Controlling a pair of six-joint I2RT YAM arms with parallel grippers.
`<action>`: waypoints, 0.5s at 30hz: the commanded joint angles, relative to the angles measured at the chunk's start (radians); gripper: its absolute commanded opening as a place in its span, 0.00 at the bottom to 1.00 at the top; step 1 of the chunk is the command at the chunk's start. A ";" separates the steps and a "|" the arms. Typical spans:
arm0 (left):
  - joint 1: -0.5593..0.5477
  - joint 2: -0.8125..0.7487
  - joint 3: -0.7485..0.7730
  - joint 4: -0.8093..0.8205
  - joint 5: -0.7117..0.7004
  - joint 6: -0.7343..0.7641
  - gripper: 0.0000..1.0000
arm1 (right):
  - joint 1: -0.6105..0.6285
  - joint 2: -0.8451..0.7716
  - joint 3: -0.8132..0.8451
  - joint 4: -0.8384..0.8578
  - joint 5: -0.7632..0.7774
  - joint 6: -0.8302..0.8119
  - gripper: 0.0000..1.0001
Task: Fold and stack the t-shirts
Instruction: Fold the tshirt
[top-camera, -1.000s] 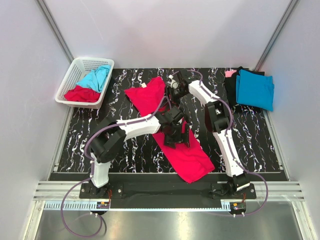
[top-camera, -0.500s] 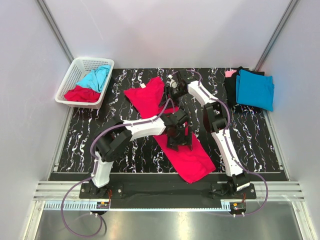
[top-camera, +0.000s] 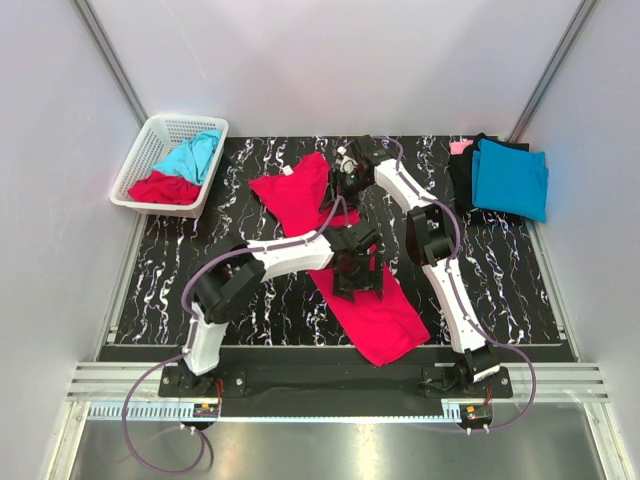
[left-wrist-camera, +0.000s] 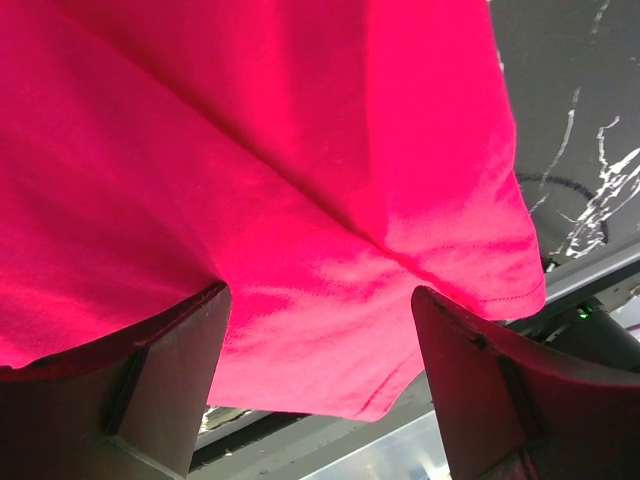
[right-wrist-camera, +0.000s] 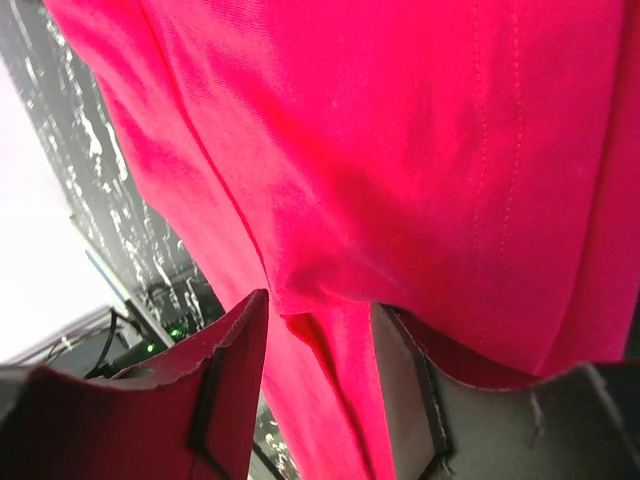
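Note:
A crimson red t-shirt (top-camera: 300, 195) lies folded into a long strip, running diagonally across the black marbled table from far left to near right. My left gripper (top-camera: 357, 272) is open, low over the strip's middle; in the left wrist view (left-wrist-camera: 320, 295) its fingers straddle the red cloth (left-wrist-camera: 300, 150) near the hem. My right gripper (top-camera: 347, 180) is at the strip's far right edge; in the right wrist view (right-wrist-camera: 318, 302) its fingers stand apart with a raised fold of the red cloth (right-wrist-camera: 400, 130) between them.
A white lattice basket (top-camera: 140, 160) at the far left holds a turquoise shirt (top-camera: 190, 155) and a red shirt (top-camera: 163, 188). At the far right a folded turquoise shirt (top-camera: 510, 178) lies on black (top-camera: 462, 180) and pink (top-camera: 460, 147) ones.
My left gripper has barely moved over the strip. My right gripper has shifted slightly at the far edge. The shirt lies much the same.

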 joint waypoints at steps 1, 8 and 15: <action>0.025 -0.020 -0.131 -0.133 -0.146 0.019 0.83 | -0.041 0.045 0.024 -0.012 0.224 -0.014 0.54; 0.074 -0.140 -0.291 -0.133 -0.180 0.010 0.84 | -0.089 0.065 0.044 -0.016 0.245 0.021 0.53; 0.137 -0.174 -0.322 -0.131 -0.188 0.042 0.84 | -0.103 0.062 0.029 -0.039 0.325 0.020 0.52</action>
